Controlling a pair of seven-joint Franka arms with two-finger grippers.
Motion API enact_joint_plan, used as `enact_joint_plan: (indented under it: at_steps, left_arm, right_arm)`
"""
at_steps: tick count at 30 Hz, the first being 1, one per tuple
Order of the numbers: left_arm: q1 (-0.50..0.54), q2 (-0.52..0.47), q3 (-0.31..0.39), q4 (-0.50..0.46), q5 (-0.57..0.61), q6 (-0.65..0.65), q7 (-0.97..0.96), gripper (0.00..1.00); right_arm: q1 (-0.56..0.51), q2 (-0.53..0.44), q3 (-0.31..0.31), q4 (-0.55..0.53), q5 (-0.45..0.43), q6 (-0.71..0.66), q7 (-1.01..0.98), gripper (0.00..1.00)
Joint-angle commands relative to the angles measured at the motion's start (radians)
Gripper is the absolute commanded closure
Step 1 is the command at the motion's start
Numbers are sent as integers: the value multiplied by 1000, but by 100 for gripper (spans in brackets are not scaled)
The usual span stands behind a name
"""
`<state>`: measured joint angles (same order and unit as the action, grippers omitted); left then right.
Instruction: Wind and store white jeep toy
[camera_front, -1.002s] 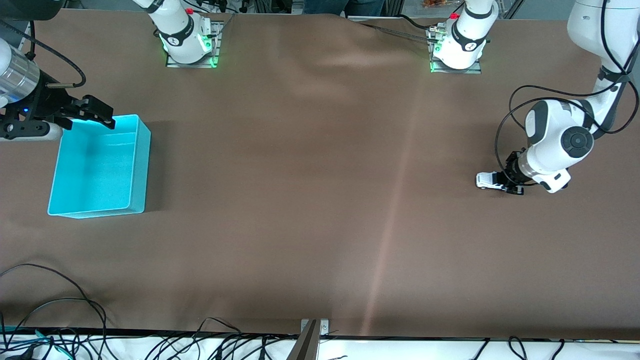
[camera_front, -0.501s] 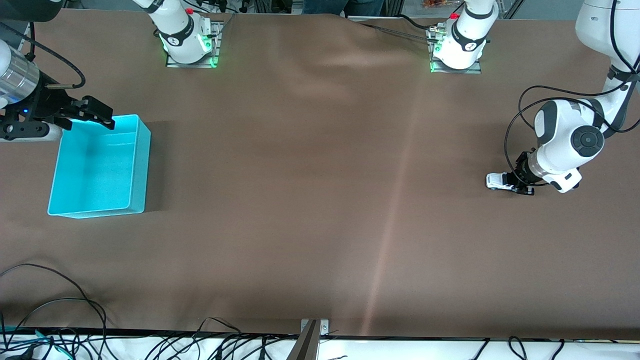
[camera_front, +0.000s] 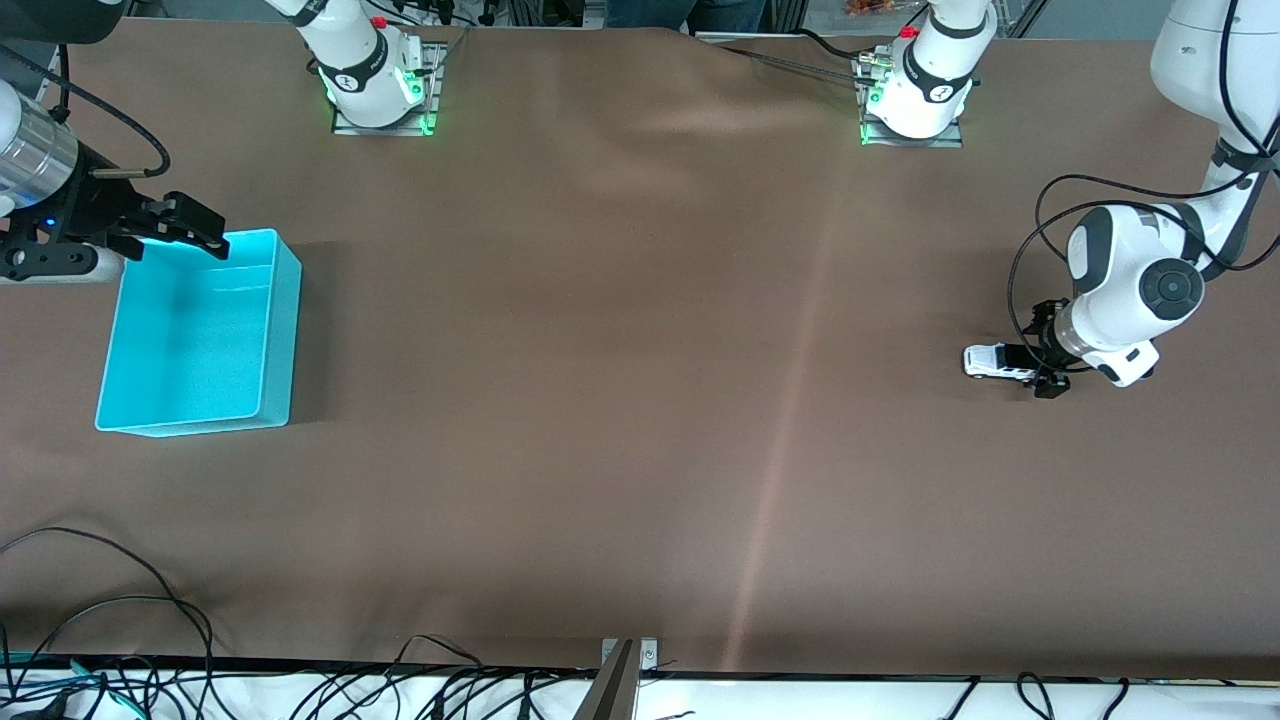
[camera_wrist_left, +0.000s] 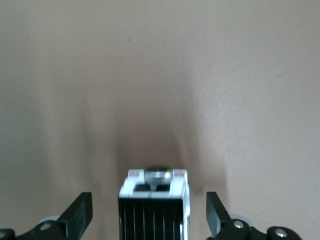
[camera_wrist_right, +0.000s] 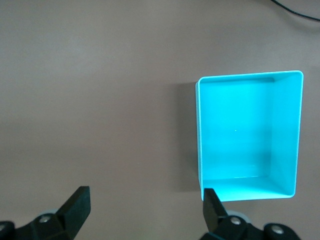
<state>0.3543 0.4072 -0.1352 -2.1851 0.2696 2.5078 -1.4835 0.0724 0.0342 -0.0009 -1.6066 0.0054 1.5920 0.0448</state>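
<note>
Left gripper (camera_front: 1040, 362) has let go, fingers now spread either side of the jeep (camera_front: 994, 361) near the table's (camera_front: 640, 400) left-arm edge; right gripper (camera_front: 180, 228) waits spread over the bin (camera_front: 282, 330).

The left gripper (camera_front: 1040, 364), clamped on the white jeep toy (camera_front: 990, 361) a second ago, now stands with its fingers spread apart. The toy rests free on the table (camera_front: 640, 400) between them.
</note>
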Motion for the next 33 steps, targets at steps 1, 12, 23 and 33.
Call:
enact_joint_plan:
  at_steps: [1, 12, 23, 33]
  left_arm:
    - [9, -70, -7, -2, 25, -82, 5, 0]
    - [9, -168, -24, 11, 19, -162, 144, 0]
    - [6, -205, -60, 197, -44, -343, 445, 0]
    - [-3, -200, -60, 356, -104, -483, 819, 0]
  right_arm:
    - [-3, 4, -1, 13, 16, -9, 9, 0]
    - [-2, 3, -1, 13, 16, -18, 9, 0]
    - [-2, 0, -1, 5, 15, -40, 7, 0]
    - [-6, 3, -5, 11, 10, -44, 15, 0]
